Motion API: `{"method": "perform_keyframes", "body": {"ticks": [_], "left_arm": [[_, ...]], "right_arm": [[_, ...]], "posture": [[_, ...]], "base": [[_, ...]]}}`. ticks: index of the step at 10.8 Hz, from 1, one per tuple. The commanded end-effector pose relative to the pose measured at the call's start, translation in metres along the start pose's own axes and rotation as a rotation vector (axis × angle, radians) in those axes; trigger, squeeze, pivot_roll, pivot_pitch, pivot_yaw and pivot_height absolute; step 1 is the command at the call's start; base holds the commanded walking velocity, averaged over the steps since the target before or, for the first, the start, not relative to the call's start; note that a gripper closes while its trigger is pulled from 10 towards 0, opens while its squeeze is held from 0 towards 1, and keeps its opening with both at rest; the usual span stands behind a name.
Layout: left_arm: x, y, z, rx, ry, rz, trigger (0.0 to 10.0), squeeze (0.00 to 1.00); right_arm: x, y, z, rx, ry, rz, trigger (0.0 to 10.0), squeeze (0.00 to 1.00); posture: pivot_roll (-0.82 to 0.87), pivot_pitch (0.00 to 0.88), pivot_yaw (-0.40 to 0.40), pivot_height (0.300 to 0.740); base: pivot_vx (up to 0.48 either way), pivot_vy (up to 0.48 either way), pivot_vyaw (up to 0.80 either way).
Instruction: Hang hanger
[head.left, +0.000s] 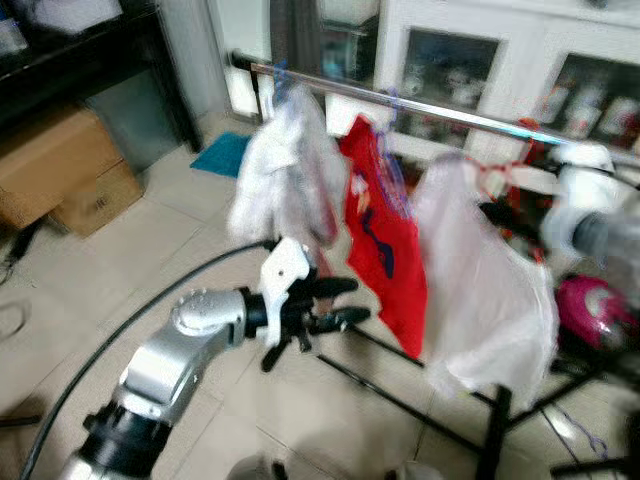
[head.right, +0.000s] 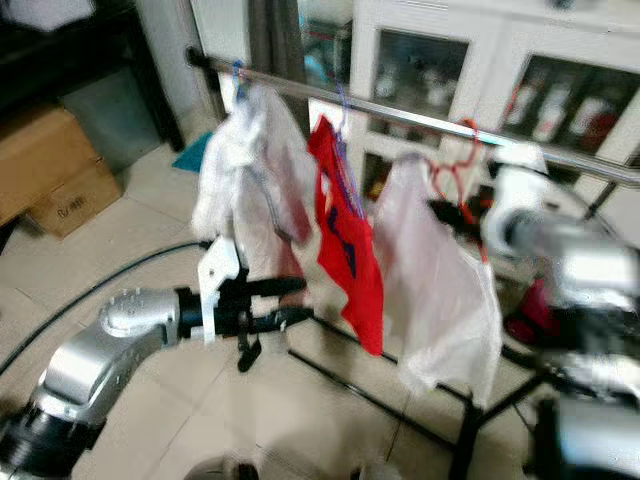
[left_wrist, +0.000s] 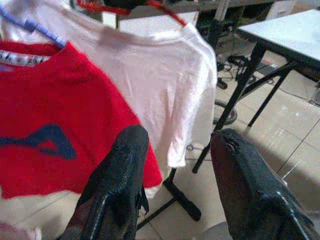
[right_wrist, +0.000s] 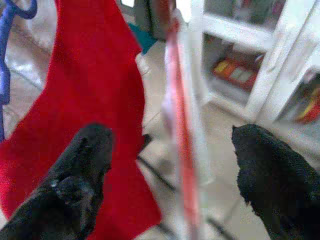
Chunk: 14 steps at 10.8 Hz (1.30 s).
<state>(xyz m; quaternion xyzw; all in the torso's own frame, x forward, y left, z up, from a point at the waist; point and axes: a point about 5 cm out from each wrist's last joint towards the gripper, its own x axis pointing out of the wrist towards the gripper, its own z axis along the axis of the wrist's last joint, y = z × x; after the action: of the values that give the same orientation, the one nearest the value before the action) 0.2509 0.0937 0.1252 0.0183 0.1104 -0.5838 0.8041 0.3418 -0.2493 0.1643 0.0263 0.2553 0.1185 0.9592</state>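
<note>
A silver rail (head.left: 430, 108) runs across the rack. Three garments hang from it: a white garment (head.left: 285, 170), a red shirt (head.left: 385, 250) on a blue hanger, and a pale shirt (head.left: 480, 290) on a red hanger (head.right: 450, 170). My left gripper (head.left: 358, 300) is open, held low in front of the red shirt's hem and touching nothing. My right gripper (right_wrist: 172, 137) is up at the right by the rail, open. The red hanger (right_wrist: 176, 100) stands between its spread fingers with a gap on both sides.
Black rack legs (head.left: 400, 400) cross the tiled floor under the clothes. Cardboard boxes (head.left: 60, 170) sit at the left and a white glass-door cabinet (head.left: 450, 60) stands behind the rail. A black cable (head.left: 120, 330) curves over the floor. A pink round object (head.left: 590, 305) lies at the right.
</note>
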Motion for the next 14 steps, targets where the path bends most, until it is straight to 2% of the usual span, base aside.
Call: {"method": "perform_keyframes", "body": {"ticks": [1,5,7,10,12,14], "left_arm": [[-0.001,0.001,0.001,0.011,0.018,0.001,10.0,0.00],[0.000,0.001,0.001,0.014,0.017,0.001,10.0,0.00],[-0.001,0.001,0.001,0.017,0.019,0.004,10.0,0.00],[-0.001,0.002,0.001,0.017,0.017,0.012,10.0,0.00],[0.000,0.002,0.001,0.018,0.019,0.004,10.0,0.00],[0.001,0.003,0.002,0.022,0.021,0.000,10.0,0.00]], "right_arm": [[0.004,0.001,-0.002,0.000,0.016,-0.009,0.0,0.00],[0.007,0.001,-0.001,0.009,0.016,-0.013,0.0,0.00],[0.005,-0.002,-0.001,-0.041,0.017,-0.044,0.0,0.00],[-0.009,-0.003,0.008,-0.139,-0.055,-0.097,0.0,0.00],[-0.012,0.000,0.000,-0.207,-0.028,-0.122,0.0,0.00],[-0.010,0.003,-0.005,-0.229,-0.020,-0.146,0.0,0.00]], "posture": [[-0.08,0.000,0.065,0.740],[-0.09,0.000,0.068,0.740],[-0.09,0.000,0.070,0.740],[-0.08,0.000,0.068,0.740],[-0.10,0.000,0.082,0.740],[-0.10,0.000,0.087,0.740]], "base": [[0.000,0.000,0.00],[0.000,0.000,0.00],[0.000,0.000,0.00],[0.000,0.000,0.00],[0.000,0.000,0.00],[0.000,0.000,0.00]]}}
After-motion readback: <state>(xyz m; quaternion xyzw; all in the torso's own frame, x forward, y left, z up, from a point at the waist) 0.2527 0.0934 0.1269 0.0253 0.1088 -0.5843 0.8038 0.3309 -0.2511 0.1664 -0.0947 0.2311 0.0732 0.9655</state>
